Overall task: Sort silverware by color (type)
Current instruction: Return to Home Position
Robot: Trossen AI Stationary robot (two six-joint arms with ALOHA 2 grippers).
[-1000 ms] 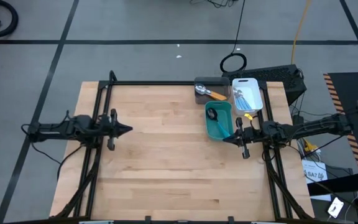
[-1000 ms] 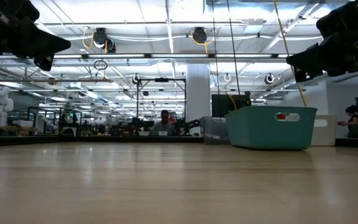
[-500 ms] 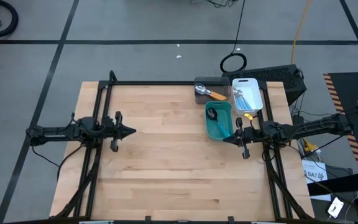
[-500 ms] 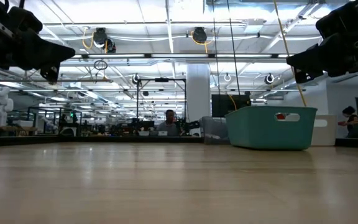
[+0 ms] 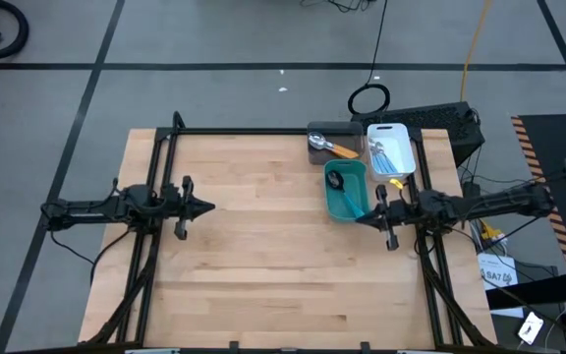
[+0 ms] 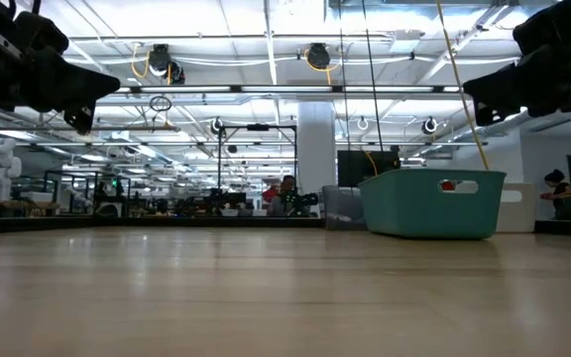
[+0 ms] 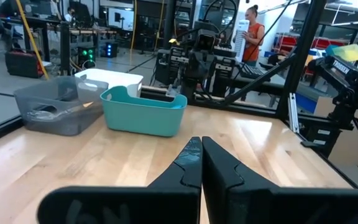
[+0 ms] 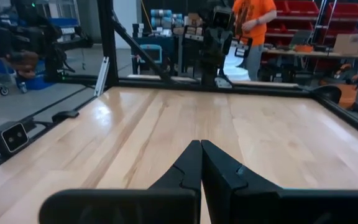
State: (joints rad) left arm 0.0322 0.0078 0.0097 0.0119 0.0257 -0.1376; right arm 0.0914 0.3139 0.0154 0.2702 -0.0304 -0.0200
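Observation:
The silverware lies in three bins at the table's far right. An orange-handled utensil [image 5: 340, 149] is in the gray bin [image 5: 318, 129], light-blue-handled ones [image 5: 386, 155] are in the white bin [image 5: 407, 147], and a dark spoon [image 5: 336, 180] is in the teal bin [image 5: 343, 206]. My left gripper [image 5: 207, 206] hovers shut and level over the table's left side, far from the bins. My right gripper [image 5: 360, 220] hovers shut just on the near side of the teal bin, pointing toward the table's left. Neither holds anything.
The wooden table [image 5: 263, 265] is bare across its middle and near side. In the left wrist view the teal bin [image 7: 143, 111], gray bin [image 7: 58, 106] and white bin [image 7: 107, 79] stand side by side. A dark frame rail [image 5: 244, 132] runs along the far edge. People show in the room beyond.
My left gripper has sunk a little and settled level over the table's left side, staying shut. The bins and the silverware have not moved.

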